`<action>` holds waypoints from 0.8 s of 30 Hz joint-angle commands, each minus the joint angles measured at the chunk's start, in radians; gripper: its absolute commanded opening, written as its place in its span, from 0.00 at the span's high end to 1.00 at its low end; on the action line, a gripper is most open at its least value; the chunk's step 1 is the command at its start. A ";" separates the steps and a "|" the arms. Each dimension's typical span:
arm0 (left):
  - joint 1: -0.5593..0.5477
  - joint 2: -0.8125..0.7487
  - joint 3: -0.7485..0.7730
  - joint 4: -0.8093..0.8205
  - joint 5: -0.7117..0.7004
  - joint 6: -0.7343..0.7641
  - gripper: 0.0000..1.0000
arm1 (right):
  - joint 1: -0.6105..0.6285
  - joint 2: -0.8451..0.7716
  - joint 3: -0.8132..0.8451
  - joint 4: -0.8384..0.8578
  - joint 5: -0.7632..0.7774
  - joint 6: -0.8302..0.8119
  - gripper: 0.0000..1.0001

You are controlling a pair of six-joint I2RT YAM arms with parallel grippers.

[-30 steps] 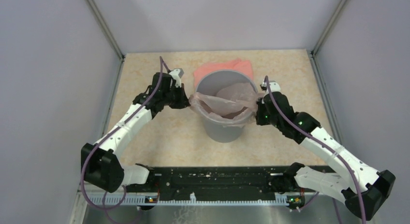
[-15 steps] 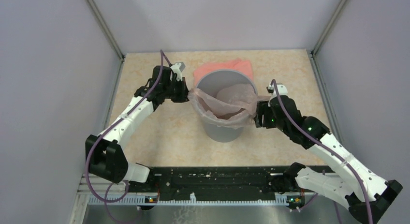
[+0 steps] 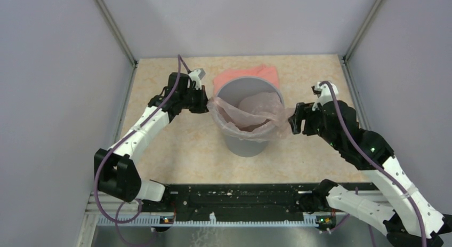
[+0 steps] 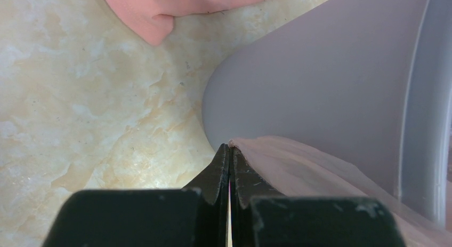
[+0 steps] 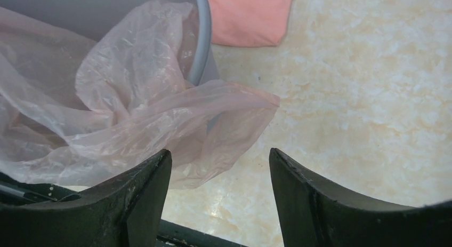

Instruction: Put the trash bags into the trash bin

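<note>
We've got a beige, marble-patterned surface (image 3: pixel 176 151) boxed in by plain grey-lilac walls (image 3: pixel 48 71) on three sides. A black rail (image 3: pixel 240 196) runs along the near edge where the arms are bolted. The grey trash bin (image 3: pixel 245 146) stands upright about mid-surface, between the two pincers. Behind it a folded salmon-pink sheet (image 3: pixel 242 73) lies flat, partly hidden by the bin's rim from above.

The see-through pink trash bag (image 3: pixel 249 118) is draped across the bin's mouth. It sags down inside, and film spills over the near rim and both sides, so it covers a good part of the opening.

The left pincer (image 4: pixel 229 149) has its tips together on the bag's left corner, just outside the bin's wall. The right pincer (image 5: pixel 220 156) is spread apart and holds nothing. The bag's right flap hangs loose just ahead of it, outside the rim.
</note>
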 commanded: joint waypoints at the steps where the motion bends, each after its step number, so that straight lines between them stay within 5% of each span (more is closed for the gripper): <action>1: 0.001 -0.033 0.032 0.038 0.030 0.017 1.00 | 0.006 0.009 0.118 0.033 -0.066 -0.109 0.32; 15: 0.001 -0.039 0.043 0.025 0.033 0.022 1.00 | 0.011 0.312 0.287 0.194 -0.542 -0.324 0.41; 24: 0.002 -0.038 0.049 0.024 0.034 0.024 1.00 | 0.045 0.361 0.309 0.172 -0.551 -0.344 0.42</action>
